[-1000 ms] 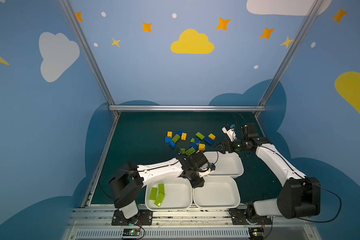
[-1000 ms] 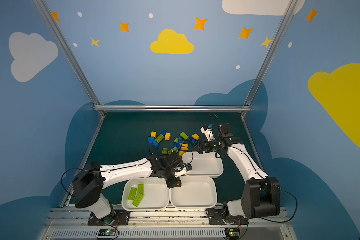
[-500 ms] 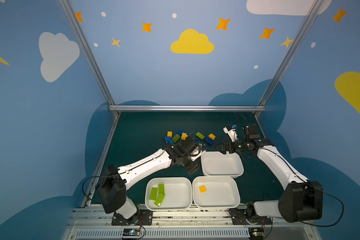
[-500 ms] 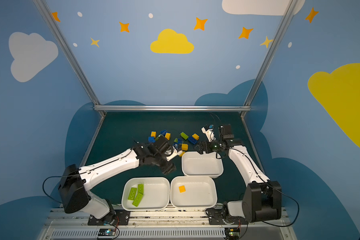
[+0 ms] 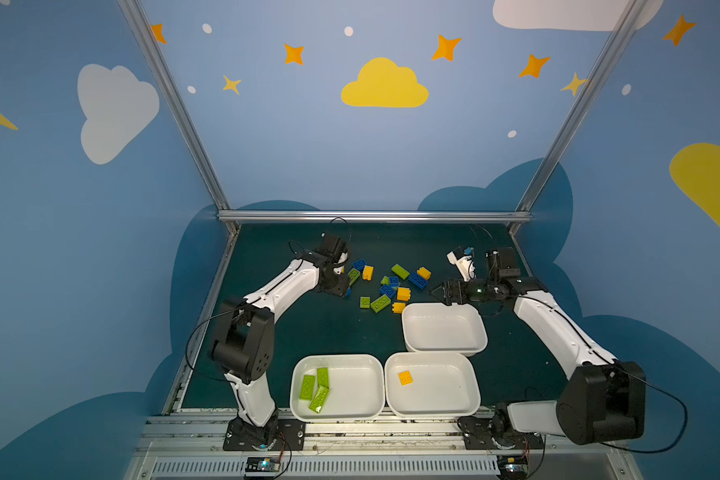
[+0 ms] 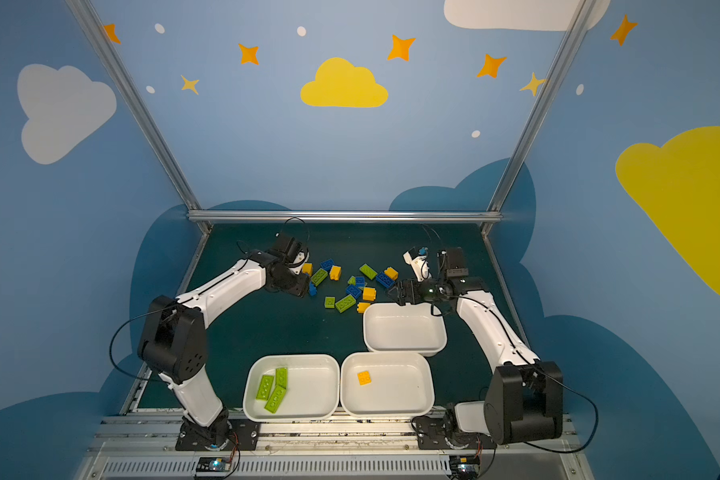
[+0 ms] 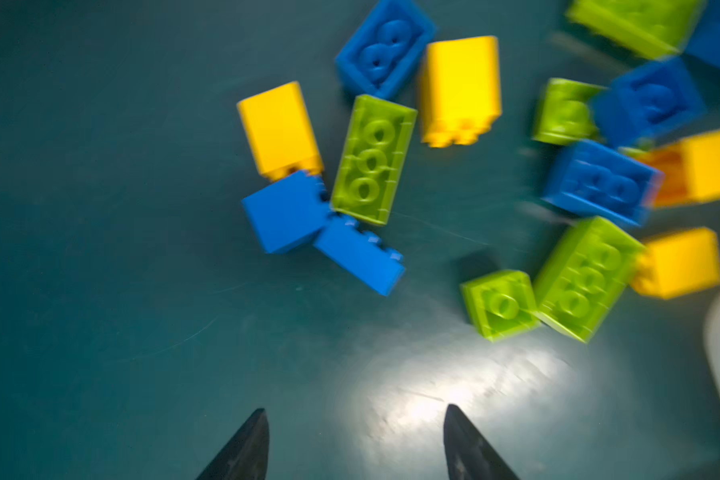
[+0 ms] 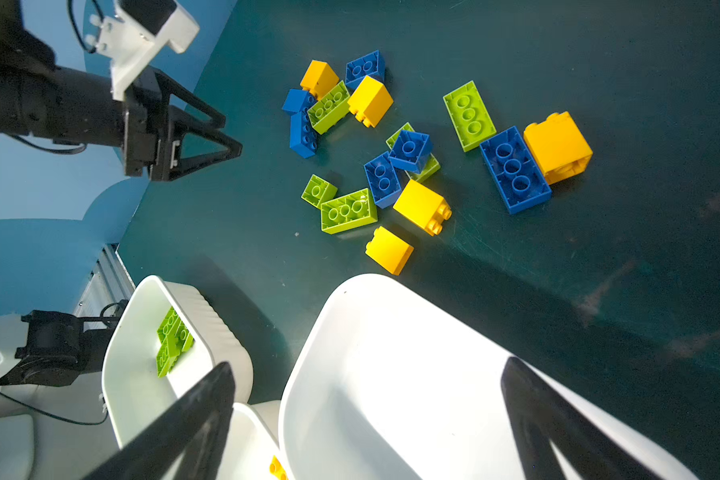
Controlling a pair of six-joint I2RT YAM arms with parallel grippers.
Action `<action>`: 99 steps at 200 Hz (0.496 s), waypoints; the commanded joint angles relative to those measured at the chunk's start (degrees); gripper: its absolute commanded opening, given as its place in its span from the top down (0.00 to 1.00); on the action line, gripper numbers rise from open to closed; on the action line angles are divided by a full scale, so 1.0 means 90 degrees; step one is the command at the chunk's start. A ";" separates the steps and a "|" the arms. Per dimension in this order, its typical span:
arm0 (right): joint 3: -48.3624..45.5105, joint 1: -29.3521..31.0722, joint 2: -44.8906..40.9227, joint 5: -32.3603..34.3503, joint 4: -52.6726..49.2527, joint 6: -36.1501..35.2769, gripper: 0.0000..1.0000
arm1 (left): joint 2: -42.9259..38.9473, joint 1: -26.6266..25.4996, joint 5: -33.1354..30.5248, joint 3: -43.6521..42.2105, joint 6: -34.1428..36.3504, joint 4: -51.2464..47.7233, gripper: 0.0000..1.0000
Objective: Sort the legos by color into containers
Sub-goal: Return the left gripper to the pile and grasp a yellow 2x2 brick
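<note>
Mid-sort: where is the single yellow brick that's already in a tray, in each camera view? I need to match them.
In a top view: the yellow brick lies in the near right tray, left of its middle.
In a top view: same tray, same spot.
Left wrist: not in it.
Right wrist: a cropped sliver beside the empty tray.
Shared landmark: the small square lime-green brick, loose in the pile, shows in all four.
</note>
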 commanded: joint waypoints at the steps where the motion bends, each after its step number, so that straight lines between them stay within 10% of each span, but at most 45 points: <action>1: 0.0087 0.0057 0.0110 -0.0066 0.0116 0.0050 0.01 | 0.0364 0.0135 -0.0037 0.0383 -0.0620 0.0387 0.33; 99: 0.0324 0.0055 0.0273 0.0081 -0.0103 -0.0117 0.02 | 0.2781 0.0423 -0.0437 0.2846 -0.0789 0.0106 0.35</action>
